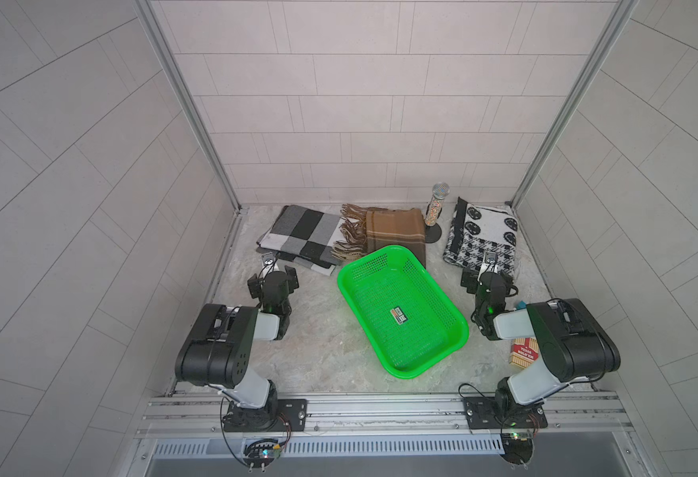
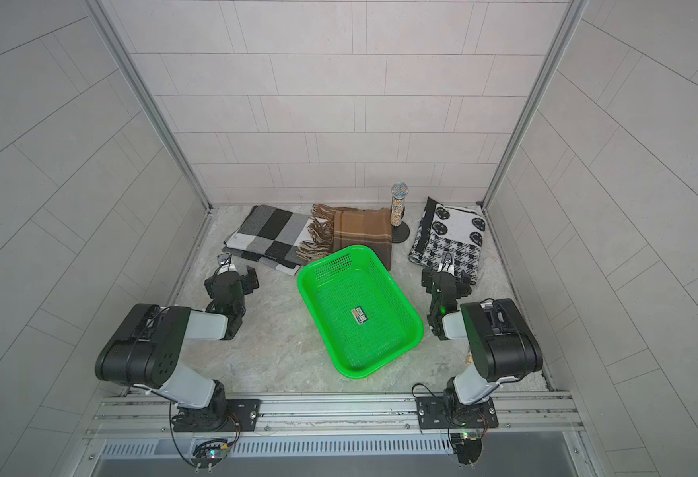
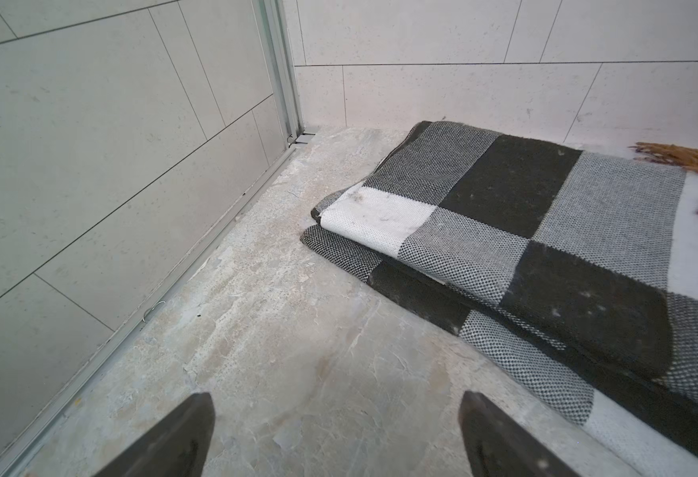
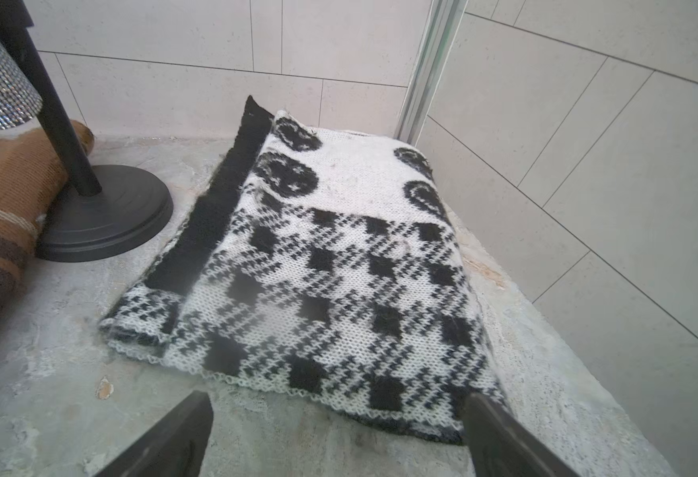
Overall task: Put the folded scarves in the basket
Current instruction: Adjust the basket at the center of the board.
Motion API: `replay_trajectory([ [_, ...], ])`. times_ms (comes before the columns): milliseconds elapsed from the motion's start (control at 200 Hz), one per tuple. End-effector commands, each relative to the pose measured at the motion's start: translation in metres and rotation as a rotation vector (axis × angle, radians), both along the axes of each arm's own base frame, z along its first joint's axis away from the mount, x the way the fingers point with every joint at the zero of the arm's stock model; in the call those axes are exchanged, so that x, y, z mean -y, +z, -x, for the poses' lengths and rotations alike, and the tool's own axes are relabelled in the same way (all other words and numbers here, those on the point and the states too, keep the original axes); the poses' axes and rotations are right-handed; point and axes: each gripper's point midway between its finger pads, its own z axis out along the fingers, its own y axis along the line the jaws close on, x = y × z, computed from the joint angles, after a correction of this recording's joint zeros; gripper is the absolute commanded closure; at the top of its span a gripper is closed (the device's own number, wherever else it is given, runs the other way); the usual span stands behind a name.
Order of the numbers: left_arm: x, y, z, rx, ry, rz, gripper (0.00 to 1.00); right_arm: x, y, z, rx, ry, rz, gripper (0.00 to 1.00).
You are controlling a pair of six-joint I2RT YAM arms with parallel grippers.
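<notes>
Tiled booth, marbled table (image 1: 297, 363): the green basket (image 1: 401, 309) sits mid-table, with folded scarves along the back wall.
A red card box (image 1: 524, 351) by the right arm shows in a top view, in neither wrist view. The left wrist view shows the left gripper (image 3: 334, 437) spread wide, holding nothing, beside the checked scarf (image 3: 525, 247). The right wrist view shows the right gripper (image 4: 339, 437) equally wide at the knitted scarf (image 4: 339, 268)'s near edge. The basket lies between both grippers, the brown scarf (image 1: 396, 237) just behind it.
</notes>
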Motion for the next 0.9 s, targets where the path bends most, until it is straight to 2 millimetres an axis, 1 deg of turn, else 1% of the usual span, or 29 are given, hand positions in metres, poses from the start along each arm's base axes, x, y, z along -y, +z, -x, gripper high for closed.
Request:
replay_trajectory([
  [0,-0.002,0.004,-0.004,0.005,0.004,-0.006,0.0,0.0,0.003,-0.001,0.01,-0.005,0.0,0.0],
  [615,-0.003,0.005,-0.004,0.009,0.004,-0.006,0.0,0.0,0.003,0.0,0.009,-0.005,-0.001,0.0],
  [665,-0.004,0.006,0.0,0.019,0.015,-0.005,0.0,0.001,0.004,0.001,0.014,-0.005,0.002,0.0],
  [740,-0.01,0.016,0.01,0.078,0.051,-0.004,0.0,0.0,0.011,0.008,0.061,-0.011,0.013,0.0],
  [770,-0.01,0.017,0.013,0.083,0.049,0.001,0.0,0.001,0.013,0.013,0.074,-0.025,0.016,0.0],
  [810,-0.006,0.02,0.015,0.084,0.029,0.0,0.0,-0.002,0.014,0.015,0.087,-0.002,0.017,0.0],
  [871,-0.001,0.038,0.015,0.126,0.019,-0.028,0.0,-0.007,0.017,0.017,0.116,0.025,0.031,0.0],
  [896,-0.001,0.042,0.017,0.123,0.022,-0.039,0.0,-0.008,0.017,0.017,0.122,0.028,0.036,0.0],
])
